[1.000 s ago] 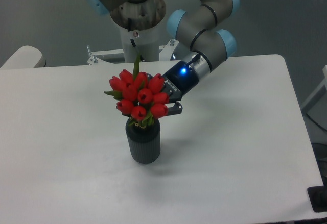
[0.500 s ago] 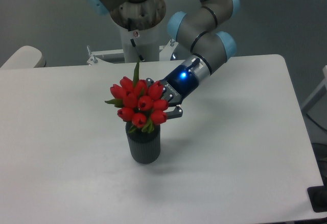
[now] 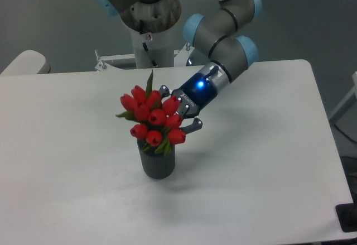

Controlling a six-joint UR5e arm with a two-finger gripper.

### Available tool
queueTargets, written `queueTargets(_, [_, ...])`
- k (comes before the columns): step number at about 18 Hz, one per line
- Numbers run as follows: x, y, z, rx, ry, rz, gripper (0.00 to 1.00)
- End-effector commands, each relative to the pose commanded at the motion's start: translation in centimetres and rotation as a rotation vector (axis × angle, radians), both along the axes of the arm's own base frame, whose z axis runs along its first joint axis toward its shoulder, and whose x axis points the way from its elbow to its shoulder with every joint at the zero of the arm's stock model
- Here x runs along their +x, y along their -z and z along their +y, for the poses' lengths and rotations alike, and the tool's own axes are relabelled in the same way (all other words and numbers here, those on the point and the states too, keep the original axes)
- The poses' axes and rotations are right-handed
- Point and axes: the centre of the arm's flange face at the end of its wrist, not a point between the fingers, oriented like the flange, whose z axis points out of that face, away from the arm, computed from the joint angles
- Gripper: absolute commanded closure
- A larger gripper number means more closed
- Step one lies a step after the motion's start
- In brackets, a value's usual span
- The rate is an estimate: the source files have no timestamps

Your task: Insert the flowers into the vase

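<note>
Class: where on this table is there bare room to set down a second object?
Free: the table right of the vase, and the left half toward the near edge. Crowded: behind the vase, where the flowers, gripper and arm sit.

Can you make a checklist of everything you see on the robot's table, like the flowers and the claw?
Surface: white table, bare apart from the job's things.
Job's things: red flowers sit in the mouth of the dark grey vase, which stands upright.
Clutter: nothing seen.
Grippers: the gripper is right beside the bunch, fingers spread, gripping nothing.
Cables: nothing seen.
Surroundings: the arm's white base behind the table; a pale rounded shape at the far left; a dark object at the lower right edge.
</note>
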Motion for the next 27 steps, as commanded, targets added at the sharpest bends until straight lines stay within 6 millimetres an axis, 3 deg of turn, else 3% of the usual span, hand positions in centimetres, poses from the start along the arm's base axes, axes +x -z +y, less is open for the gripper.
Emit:
queueTargets(1, [0.0,0.0,0.0,0.001,0.0,0.001,0.25])
queueTargets(2, [-0.1,0.0,0.0,0.0,-0.001,0.005,0.02])
queueTargets(3, [-0.2,-0.2,0.0,0.001,-0.002,0.006,0.0])
queueTargets(16, [-0.9,-1.5,-0.2,-0.116,-0.009,0.13,0.0])
queueTargets(22, [-2.2,-2.4,-2.1,-0.168,-0.057,0.181,0.0])
queueTargets(24, [-2.7,-3.5,-2.9,-0.168,-0.079,0.2,0.0])
queueTargets(27, [-5.0,-5.7,-5.0,-0.181,-0.137,0.258,0.0])
